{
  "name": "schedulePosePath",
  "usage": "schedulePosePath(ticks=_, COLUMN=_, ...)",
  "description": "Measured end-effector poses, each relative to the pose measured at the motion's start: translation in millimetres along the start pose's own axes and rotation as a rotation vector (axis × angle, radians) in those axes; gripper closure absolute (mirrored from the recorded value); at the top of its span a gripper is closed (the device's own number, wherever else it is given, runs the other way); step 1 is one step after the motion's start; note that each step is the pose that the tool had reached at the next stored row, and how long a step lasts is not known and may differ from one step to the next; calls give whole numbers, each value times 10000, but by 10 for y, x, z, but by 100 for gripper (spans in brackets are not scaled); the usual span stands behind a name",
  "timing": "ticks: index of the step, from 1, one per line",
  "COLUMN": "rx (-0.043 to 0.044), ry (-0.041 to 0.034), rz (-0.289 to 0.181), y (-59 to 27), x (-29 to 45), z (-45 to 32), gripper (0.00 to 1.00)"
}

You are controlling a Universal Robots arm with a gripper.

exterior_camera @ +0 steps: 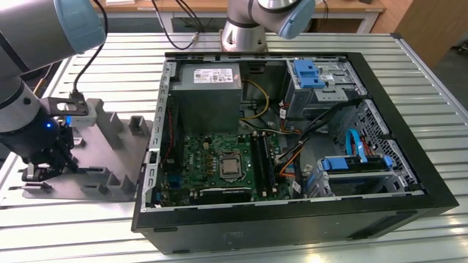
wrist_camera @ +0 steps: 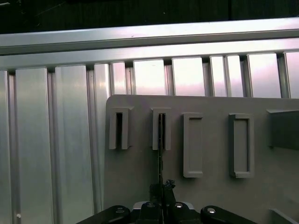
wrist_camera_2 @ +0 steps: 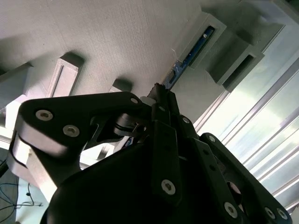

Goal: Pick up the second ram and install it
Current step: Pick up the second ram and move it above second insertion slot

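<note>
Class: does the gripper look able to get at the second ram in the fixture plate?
Probably yes: the gripper looks shut on the second ram, standing in a fixture plate slot; nothing blocks it.

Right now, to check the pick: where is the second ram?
The second ram stands on edge in a slot of the grey fixture plate, on the exterior view's left beside the computer case, the gripper shut on it.

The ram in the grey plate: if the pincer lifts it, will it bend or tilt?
Probably stiff: the ram is a flat board standing on edge in a slot of the plate. Likely light, being so thin. It might tilt, since the pincer seems to grip it near one end.
</note>
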State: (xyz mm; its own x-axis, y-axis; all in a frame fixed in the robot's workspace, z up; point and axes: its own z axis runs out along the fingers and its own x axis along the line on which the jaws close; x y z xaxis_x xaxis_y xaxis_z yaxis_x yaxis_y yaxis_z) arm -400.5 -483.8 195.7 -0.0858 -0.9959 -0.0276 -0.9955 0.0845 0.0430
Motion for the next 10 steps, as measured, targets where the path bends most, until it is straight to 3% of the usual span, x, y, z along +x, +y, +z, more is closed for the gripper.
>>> schedulePosePath(ticks=4, rx=-2, ry=9, rz=-76, y=0, x=1, z=0, gripper=86)
schedulePosePath(ticks=10, rx=-26, ry=51, rz=-935, y=0, x=1, z=5, gripper=86)
